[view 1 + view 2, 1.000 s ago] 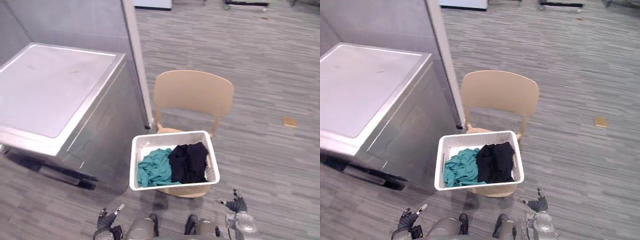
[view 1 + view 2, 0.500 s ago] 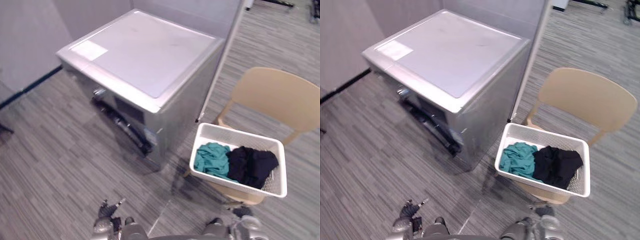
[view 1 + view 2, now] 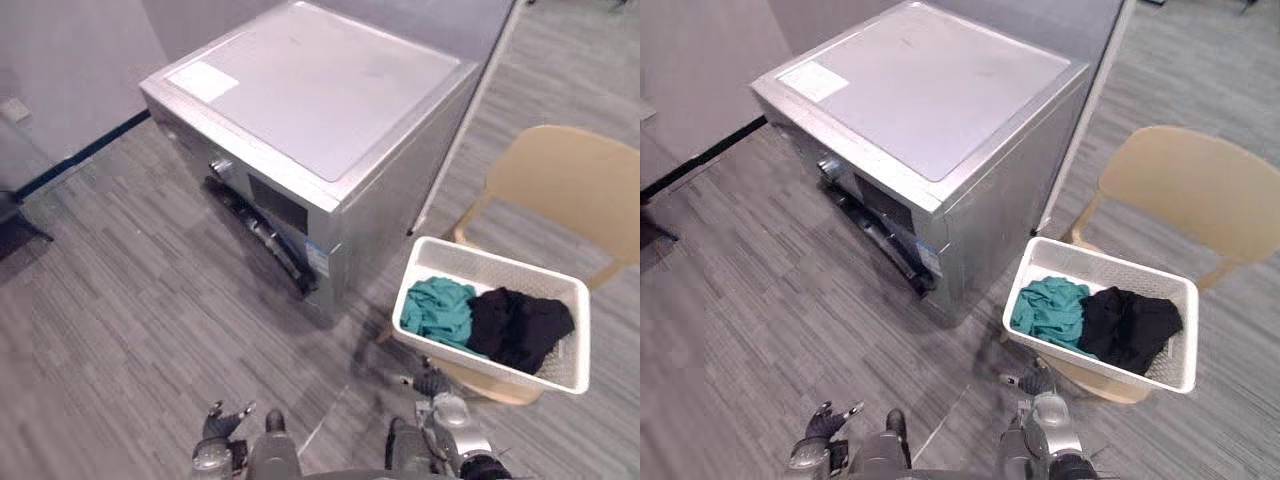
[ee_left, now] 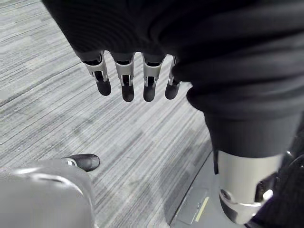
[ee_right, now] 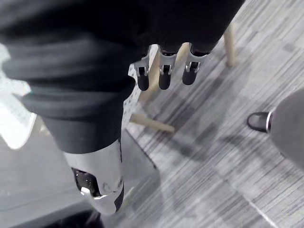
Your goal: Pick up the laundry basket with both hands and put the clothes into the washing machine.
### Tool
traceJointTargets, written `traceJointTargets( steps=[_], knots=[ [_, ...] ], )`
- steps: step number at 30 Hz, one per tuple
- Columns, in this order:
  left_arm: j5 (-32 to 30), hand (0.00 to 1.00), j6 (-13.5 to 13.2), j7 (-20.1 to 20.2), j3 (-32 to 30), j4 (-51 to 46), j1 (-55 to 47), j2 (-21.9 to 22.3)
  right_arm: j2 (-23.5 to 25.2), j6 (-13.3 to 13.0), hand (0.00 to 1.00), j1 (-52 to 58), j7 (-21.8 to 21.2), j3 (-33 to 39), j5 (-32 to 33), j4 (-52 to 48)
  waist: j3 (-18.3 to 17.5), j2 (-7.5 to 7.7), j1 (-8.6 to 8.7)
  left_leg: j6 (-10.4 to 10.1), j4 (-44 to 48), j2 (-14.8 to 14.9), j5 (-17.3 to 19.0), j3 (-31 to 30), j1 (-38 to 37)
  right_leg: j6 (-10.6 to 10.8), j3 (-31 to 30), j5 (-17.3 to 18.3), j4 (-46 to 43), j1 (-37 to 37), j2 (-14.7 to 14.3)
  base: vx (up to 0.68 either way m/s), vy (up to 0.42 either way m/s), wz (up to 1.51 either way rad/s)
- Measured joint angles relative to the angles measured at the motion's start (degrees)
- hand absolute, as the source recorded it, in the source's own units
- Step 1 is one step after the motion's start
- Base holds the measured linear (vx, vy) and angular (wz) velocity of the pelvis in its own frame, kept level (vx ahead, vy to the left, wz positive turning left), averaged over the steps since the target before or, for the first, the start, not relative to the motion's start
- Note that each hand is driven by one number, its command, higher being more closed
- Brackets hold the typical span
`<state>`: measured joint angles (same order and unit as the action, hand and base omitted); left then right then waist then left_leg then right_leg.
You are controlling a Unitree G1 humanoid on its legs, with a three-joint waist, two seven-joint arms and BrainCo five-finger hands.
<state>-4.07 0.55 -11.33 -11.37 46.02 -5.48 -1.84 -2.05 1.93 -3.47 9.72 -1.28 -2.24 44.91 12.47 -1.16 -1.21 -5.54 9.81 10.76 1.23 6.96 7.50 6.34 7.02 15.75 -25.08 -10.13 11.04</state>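
A white laundry basket [image 3: 560, 374] sits on the seat of a tan chair [image 3: 566, 183] at the right. Inside lie a teal garment [image 3: 436, 308] and a black garment [image 3: 520, 326]. A silver washing machine [image 3: 320, 100] stands at the back, its front door [image 3: 262, 237] facing left and closed. My left hand [image 3: 222, 432] hangs low at the bottom edge, fingers relaxed and holding nothing. My right hand [image 3: 445, 410] hangs low just in front of the basket's near corner, apart from it, its fingers [image 5: 164, 76] straight and empty.
A grey wall with a dark skirting runs along the left. A grey partition panel [image 3: 500, 60] stands behind the machine. Striped grey carpet [image 3: 140, 320] stretches open in front of the machine's door.
The camera has swung left, so the washing machine and basket have shifted in view. My right hand now shows closer to the basket's near corner. Both hands stay low and empty.
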Motion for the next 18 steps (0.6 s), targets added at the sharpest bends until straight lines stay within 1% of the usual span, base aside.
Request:
traceJointTargets(
  steps=[1,2,3,5,6,7,8,9,10,12,13,15,17,18],
  knots=[
    [0.54,0.00,-0.52,-0.25,0.03,-1.59,-0.19,0.74,0.37,0.00,0.00,-0.72,0.13,-2.06,0.62,-0.73,0.10,-0.14,-0.11,-0.96,0.08,-0.17,-0.79,-0.73,1.16,0.05,1.87,0.09,-0.95,-0.02,0.57,0.06,-0.063,0.97],
    [1.28,0.00,-0.84,-0.44,0.03,-2.82,-0.24,1.30,1.12,-0.14,0.00,-2.06,0.16,-4.48,1.29,-1.80,0.19,-0.25,-0.29,-1.31,0.17,-0.16,-1.33,-1.84,2.63,0.09,4.13,0.35,-1.40,-0.06,0.85,0.07,-0.083,1.10],
    [2.01,0.00,-0.87,-0.81,0.32,-4.28,-0.09,1.99,2.29,-0.52,0.00,-4.55,0.20,-7.78,2.34,-3.55,0.40,-0.38,-1.33,-1.34,0.15,0.06,-2.25,-2.55,4.29,0.03,6.44,0.38,-1.24,-0.16,0.86,0.05,-0.080,0.94],
    [2.46,0.00,-0.90,-1.42,1.55,-6.24,-0.29,3.30,4.12,-1.69,0.00,-10.41,0.27,-12.97,2.98,-5.77,0.85,-0.69,-3.41,-1.38,0.12,0.12,-3.55,-2.78,6.30,-0.08,9.18,0.44,-0.78,0.13,0.89,0.05,-0.076,0.73],
    [2.49,0.00,-0.90,-1.53,2.20,-6.64,-0.41,3.82,4.72,-2.36,0.00,-12.69,0.30,-14.48,3.32,-6.61,1.28,-1.23,-4.37,-1.38,0.12,0.10,-3.56,-3.34,6.63,-0.09,10.35,0.44,-0.79,0.58,0.97,0.04,-0.034,0.59],
    [2.50,0.00,-0.92,-1.53,2.45,-7.53,-0.58,4.30,5.27,-2.87,0.00,-15.33,0.32,-15.62,3.74,-7.55,2.13,-1.46,-4.84,-1.42,0.14,-0.06,-3.60,-3.99,6.73,-0.20,11.31,0.51,-0.83,1.00,1.12,0.01,-0.009,0.52],
    [2.54,0.00,-0.98,-1.62,2.46,-9.03,-0.79,4.52,6.25,-3.69,0.00,-19.05,0.50,-16.68,3.92,-9.02,3.27,-1.44,-6.29,-1.40,0.19,-0.46,-3.70,-4.75,7.26,-0.25,12.26,1.00,-1.05,0.92,1.49,-0.01,0.002,0.44],
    [2.71,0.00,-0.99,-1.68,2.46,-9.57,-0.83,4.47,6.28,-3.87,0.00,-20.16,0.65,-17.10,3.92,-9.62,3.45,-1.27,-6.42,-1.73,0.24,-0.83,-4.10,-5.30,8.00,-0.31,12.88,1.37,-1.27,0.80,1.90,-0.02,0.004,0.53],
    [3.24,0.00,-1.02,-1.89,2.50,-10.28,-0.67,4.47,6.07,-4.02,0.00,-21.99,0.75,-17.39,3.92,-10.48,4.10,-1.29,-6.44,-1.53,0.22,-1.29,-4.66,-5.65,8.93,-0.31,13.94,1.51,-1.74,0.73,2.40,-0.01,0.014,0.58],
    [3.55,0.00,-1.09,-2.69,3.03,-11.91,-0.69,4.33,5.43,-3.89,0.00,-24.77,1.71,-17.37,3.91,-10.71,5.84,-1.19,-7.15,-1.38,0.21,-1.93,-5.18,-6.00,9.96,-0.45,15.28,1.77,-2.64,0.46,3.14,-0.03,0.017,0.44],
    [3.64,0.00,-1.15,-2.90,3.24,-12.57,-0.69,4.28,4.38,-3.75,0.00,-26.08,2.15,-17.00,3.91,-10.94,6.22,-1.11,-7.80,-1.39,0.23,-2.07,-5.18,-6.41,11.15,-0.50,15.73,1.82,-3.35,-1.04,3.35,-0.05,0.012,0.29],
    [3.78,0.00,-1.15,-3.30,4.25,-13.70,-0.54,3.89,2.08,-3.39,0.00,-27.80,2.83,-15.32,3.90,-13.01,7.33,-0.83,-7.89,-1.77,0.19,-2.74,-5.63,-7.14,13.03,-0.24,16.50,2.52,-4.95,-2.45,4.24,-0.07,0.012,0.29],
    [4.52,0.00,-1.23,-3.58,4.90,-14.21,-0.13,3.77,-1.75,-2.68,0.00,-30.65,4.39,-11.50,3.74,-15.18,8.62,-0.78,-7.89,-1.48,0.10,-3.55,-6.27,-7.75,14.82,-0.35,16.59,2.73,-6.96,-4.76,5.31,-0.09,0.008,0.19],
    [4.57,0.00,-1.23,-3.75,4.97,-14.38,-0.09,3.73,-2.55,-2.60,0.00,-31.30,4.89,-10.31,3.72,-15.62,8.96,-0.67,-7.91,-1.37,-0.03,-3.68,-6.47,-7.80,14.99,-0.35,16.50,2.73,-7.05,-5.15,5.50,-0.09,0.011,0.08]
  ],
)
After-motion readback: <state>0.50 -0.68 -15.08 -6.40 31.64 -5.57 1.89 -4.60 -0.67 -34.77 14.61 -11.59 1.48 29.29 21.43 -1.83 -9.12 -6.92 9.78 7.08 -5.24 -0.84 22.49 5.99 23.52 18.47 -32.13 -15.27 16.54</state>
